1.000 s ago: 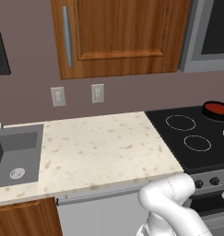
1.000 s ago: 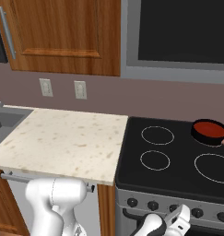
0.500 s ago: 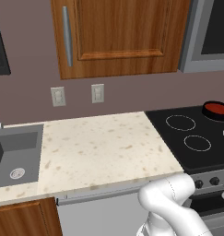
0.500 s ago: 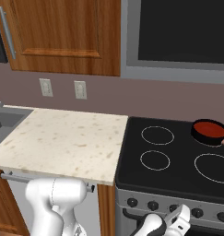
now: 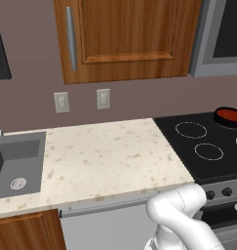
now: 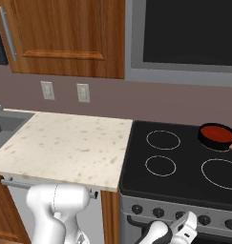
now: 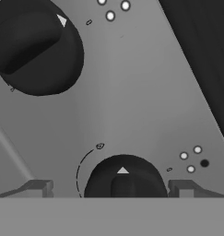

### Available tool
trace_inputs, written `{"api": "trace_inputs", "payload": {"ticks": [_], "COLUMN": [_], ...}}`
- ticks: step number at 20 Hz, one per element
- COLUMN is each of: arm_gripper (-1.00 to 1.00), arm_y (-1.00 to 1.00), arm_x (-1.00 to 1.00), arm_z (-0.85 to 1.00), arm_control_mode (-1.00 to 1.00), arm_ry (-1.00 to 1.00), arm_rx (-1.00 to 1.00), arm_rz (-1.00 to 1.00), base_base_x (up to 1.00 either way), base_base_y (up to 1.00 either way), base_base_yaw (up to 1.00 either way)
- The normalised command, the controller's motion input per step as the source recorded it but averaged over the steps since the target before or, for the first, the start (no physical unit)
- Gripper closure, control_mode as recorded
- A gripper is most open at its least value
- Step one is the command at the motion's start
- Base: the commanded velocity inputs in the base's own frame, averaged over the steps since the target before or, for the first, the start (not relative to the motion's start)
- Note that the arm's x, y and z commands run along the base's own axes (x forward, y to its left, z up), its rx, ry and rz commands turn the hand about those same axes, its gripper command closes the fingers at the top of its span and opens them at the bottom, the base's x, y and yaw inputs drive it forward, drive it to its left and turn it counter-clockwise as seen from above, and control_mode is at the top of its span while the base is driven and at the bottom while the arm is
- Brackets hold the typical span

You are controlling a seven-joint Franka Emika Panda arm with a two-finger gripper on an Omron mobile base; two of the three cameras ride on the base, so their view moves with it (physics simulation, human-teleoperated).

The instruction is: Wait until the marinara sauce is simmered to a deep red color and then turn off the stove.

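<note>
Two fingertips (image 7: 39, 188) spread either side of knob (image 7: 125, 177) on stove (image 6: 184, 171) front; claw (image 7: 109, 189) open. Sauce (image 6: 216, 133) deep red, well above.

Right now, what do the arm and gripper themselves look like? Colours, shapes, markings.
The arm is glossy white, built of fat rounded links, with no visible cables or markings. The gripper has a white body with dark grey trim. In the hand view its fingertips are small, blocky and grey.
</note>
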Motion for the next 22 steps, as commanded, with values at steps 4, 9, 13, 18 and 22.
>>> {"api": "trace_inputs", "payload": {"ticks": [4, 9, 13, 18, 22], "arm_gripper": [-1.0, -1.0, -1.0, -1.0, -1.0], "arm_y": [0.0, 0.0, 0.0, 0.0, 0.0], "arm_x": [0.0, 0.0, 0.0, 0.0, 0.0], "arm_z": [0.0, 0.0, 0.0, 0.0, 0.0], "arm_control_mode": [-1.0, -1.0, -1.0, -1.0, -1.0], "arm_ry": [0.0, 0.0, 0.0, 0.0, 0.0], "arm_rx": [0.0, 0.0, 0.0, 0.0, 0.0], "arm_rz": [0.0, 0.0, 0.0, 0.0, 0.0], "base_base_x": [0.0, 0.0, 0.0, 0.0, 0.0], "base_base_y": [0.0, 0.0, 0.0, 0.0, 0.0], "base_base_yaw": [0.0, 0.0, 0.0, 0.0, 0.0]}}
